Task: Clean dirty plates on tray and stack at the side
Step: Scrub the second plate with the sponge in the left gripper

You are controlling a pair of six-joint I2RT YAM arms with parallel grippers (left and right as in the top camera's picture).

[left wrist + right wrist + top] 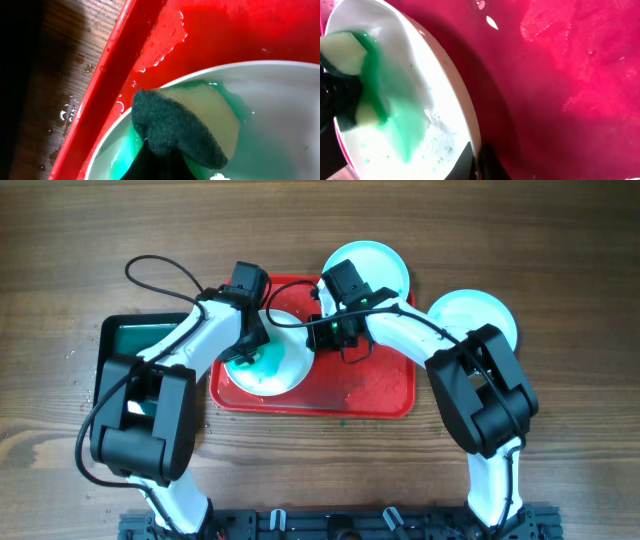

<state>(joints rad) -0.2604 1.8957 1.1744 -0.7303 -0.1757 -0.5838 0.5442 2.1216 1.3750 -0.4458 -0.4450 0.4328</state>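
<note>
One plate [278, 372] lies on the left half of the red tray [370, 385], smeared with teal-green suds [395, 120]. My left gripper [246, 346] is shut on a sponge [175, 125], dark scrub side up over yellow foam, pressed onto the plate [280, 100] near its rim. My right gripper [322, 332] is shut on the plate's edge, the rim [465, 100] pinched between its fingers [490, 162]. Two more pale plates sit off the tray: one [378, 262] at its far edge, one [480, 315] on the table to its right.
A black basin with a green inside [135, 340] stands left of the tray. The tray floor [570, 75] is wet with foam patches. Water drops lie on the wooden table [70, 107] beside the tray's rim [107, 75].
</note>
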